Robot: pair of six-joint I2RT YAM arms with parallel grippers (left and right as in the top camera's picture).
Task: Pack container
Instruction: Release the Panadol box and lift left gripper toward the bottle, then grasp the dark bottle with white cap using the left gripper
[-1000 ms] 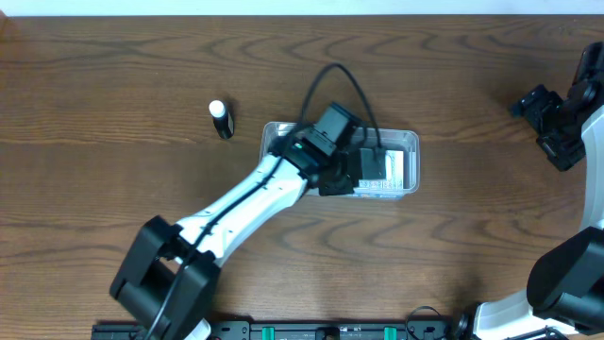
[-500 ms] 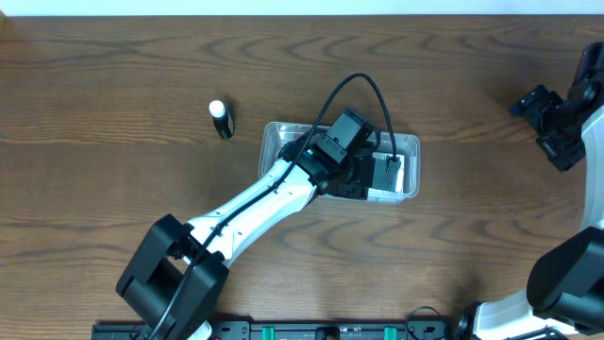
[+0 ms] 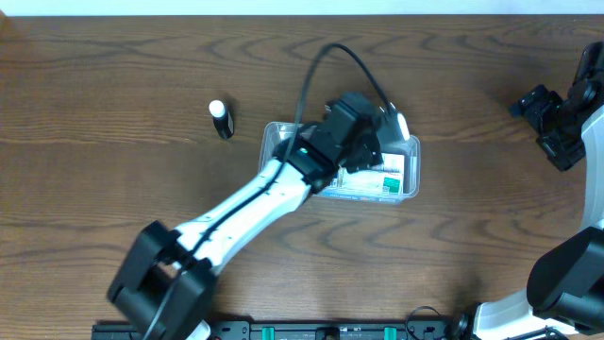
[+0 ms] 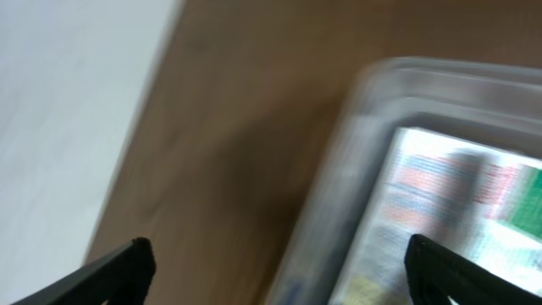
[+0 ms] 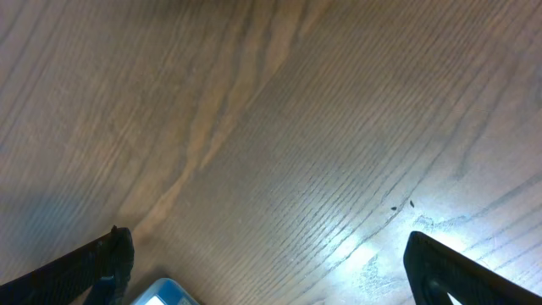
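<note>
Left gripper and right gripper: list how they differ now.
The left gripper hangs over the container's rim. The right gripper hangs over bare table near the right edge, far from it. Between the left gripper's fingers a printed box shows inside the container; between the right gripper's, mostly wood grain. Both are wide open and hold nothing.

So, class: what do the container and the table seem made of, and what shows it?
Container: probably clear, glossy plastic; the brown surface beneath shows through its walls. Table: wood or wood-look laminate, brown with a soft sheen; grain lines show, but not which.
</note>
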